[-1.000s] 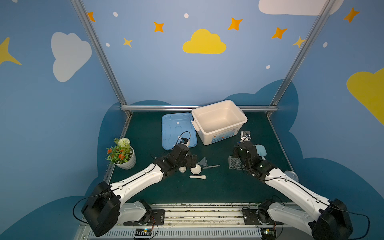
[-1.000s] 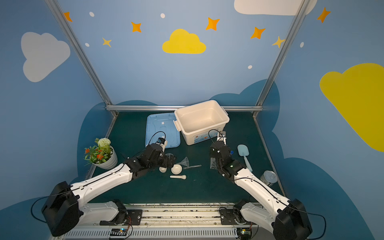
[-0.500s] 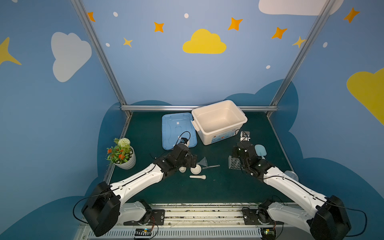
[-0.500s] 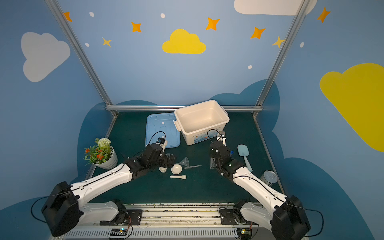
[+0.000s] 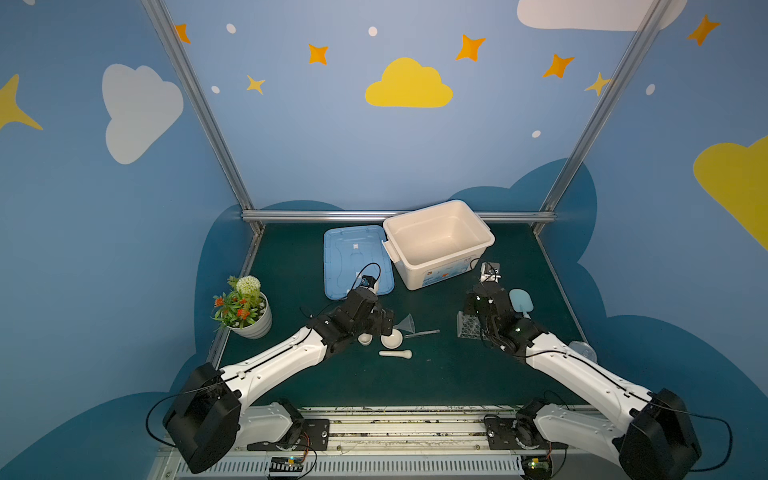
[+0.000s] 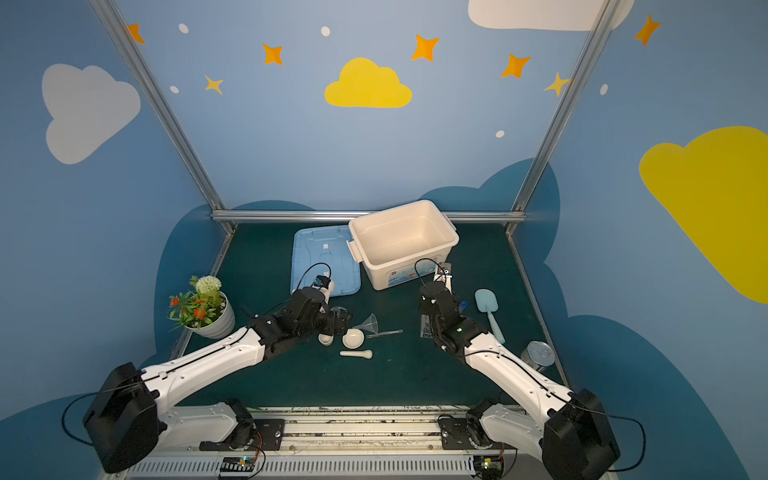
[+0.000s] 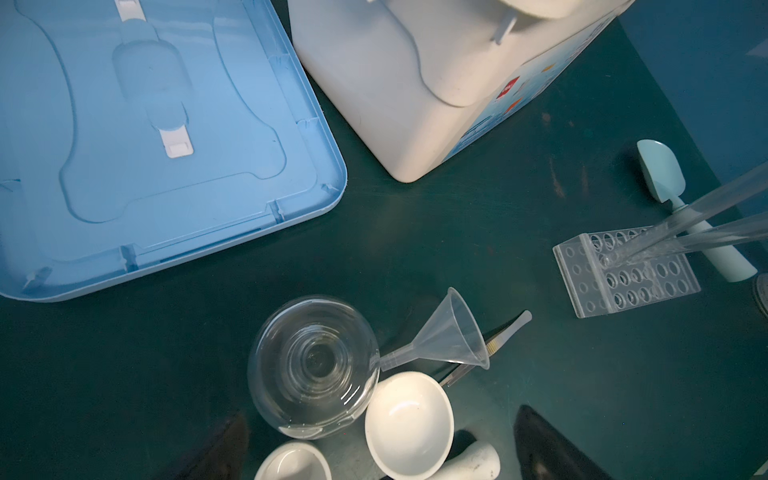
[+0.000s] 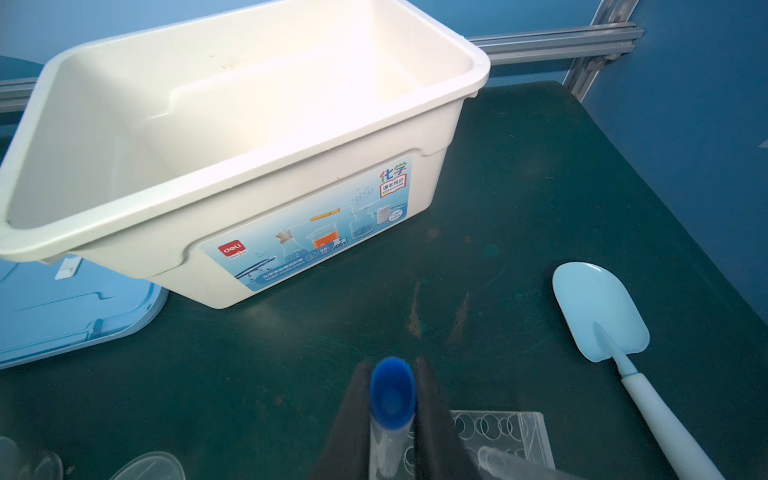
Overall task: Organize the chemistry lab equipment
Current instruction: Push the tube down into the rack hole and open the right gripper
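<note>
My left gripper hangs open above the white mortar, with the small cup, pestle and clear flask close around it. The funnel lies against the flask, over a thin rod. In both top views this cluster sits mid-table, around the mortar under the left gripper. My right gripper is shut on a blue-capped test tube, held upright over the clear rack. A second tube leans in the rack.
The open white bin stands at the back with its blue lid flat beside it. A pale blue scoop lies right of the rack, and a round tin sits near the right edge. A potted plant is far left.
Almost nothing differs. The right arm has shifted only slightly, with the tube still in its grip. The left arm has not moved.
</note>
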